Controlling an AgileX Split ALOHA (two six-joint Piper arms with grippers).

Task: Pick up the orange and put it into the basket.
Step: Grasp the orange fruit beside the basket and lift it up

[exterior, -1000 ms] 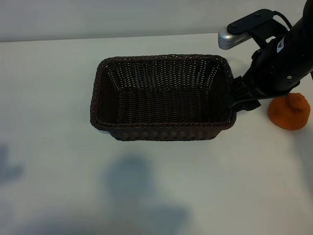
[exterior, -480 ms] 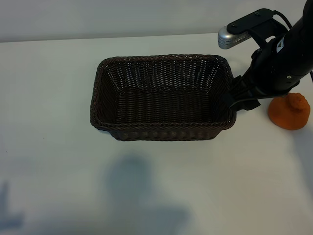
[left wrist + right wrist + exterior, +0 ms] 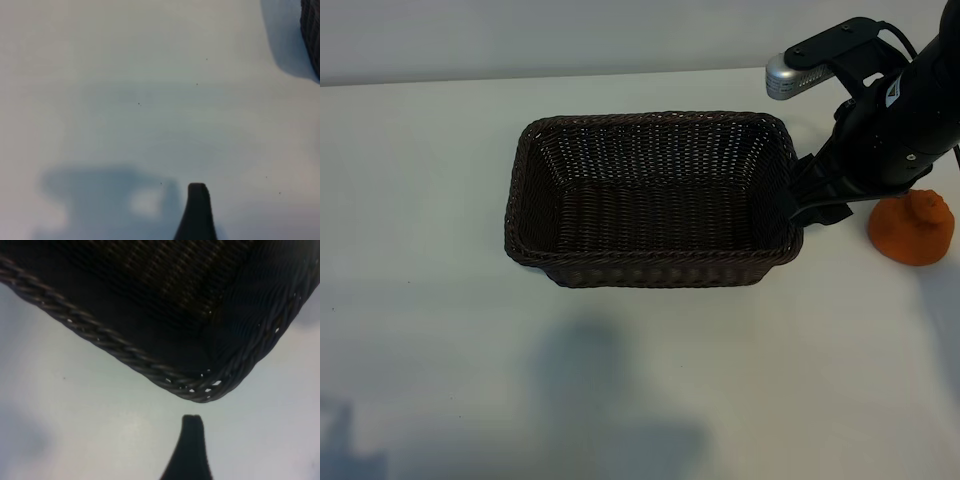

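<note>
Table [image 3: 420,200]: a plain white surface that carries everything; only soft shadows lie on its near part in the exterior view.

Left gripper [image 3: 197,210]: it does not show in the exterior view. In the left wrist view one dark fingertip stands above bare table, with a sliver of the wicker at the far edge. The jaws stand wide apart and hold nothing. It is far from the fruit, so I judge that it brings little risk.

Wicker basket [image 3: 650,270]: dark brown, rectangular, with a braided rim, in the middle of the table, and empty inside.

Right gripper [image 3: 192,440]: it hangs just beside the right end of the basket, near the front corner, between the basket and the fruit, and points steeply down. The jaws are spread wide, nothing between them. In the right wrist view one fingertip is close to the basket corner.

Orange [image 3: 912,230]: it sits on the table to the right of the right arm, outside the basket, partly behind the arm, knobby bump up. The task is not yet begun.

Risk, basket: if the right arm swings toward the fruit at low height, it may catch the rim and push the light basket away.

Risk, orange: the fruit is round, so a finger that touches it off centre may roll it toward the table edge.
</note>
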